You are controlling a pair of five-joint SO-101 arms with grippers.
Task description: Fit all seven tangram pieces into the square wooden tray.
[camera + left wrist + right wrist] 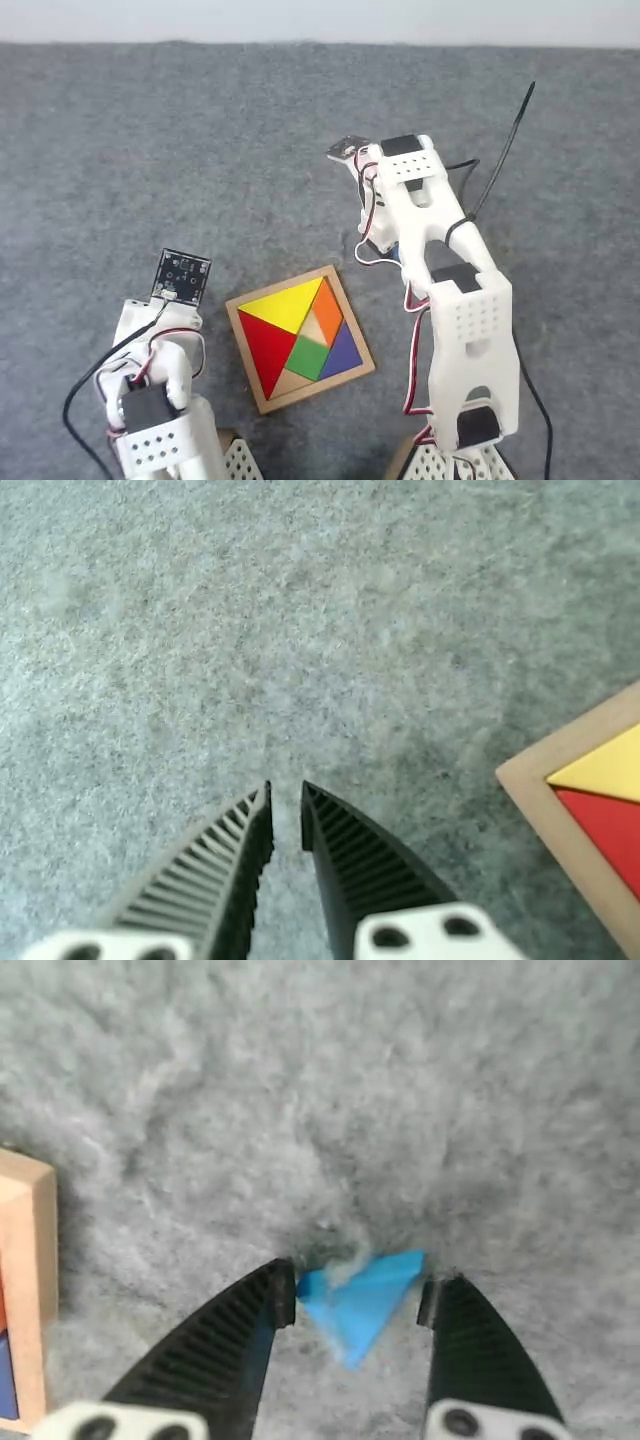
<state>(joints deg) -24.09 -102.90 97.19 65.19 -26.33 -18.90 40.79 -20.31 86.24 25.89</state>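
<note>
Tangram pieces [308,357] in yellow, red, orange, green and purple sit flush inside the square wooden tray [318,386], which lies on the grey mat [150,150] between the two arms; two pale patches among them could be wooden pieces or bare tray floor. The right gripper [357,1285] hangs low near the tray, jaws spread either side of the blue triangle [360,1295] on the mat, apparently lined up to pinch it. The left gripper [286,792] sits beside the tray's corner, almost closed on nothing, out of the way
</note>
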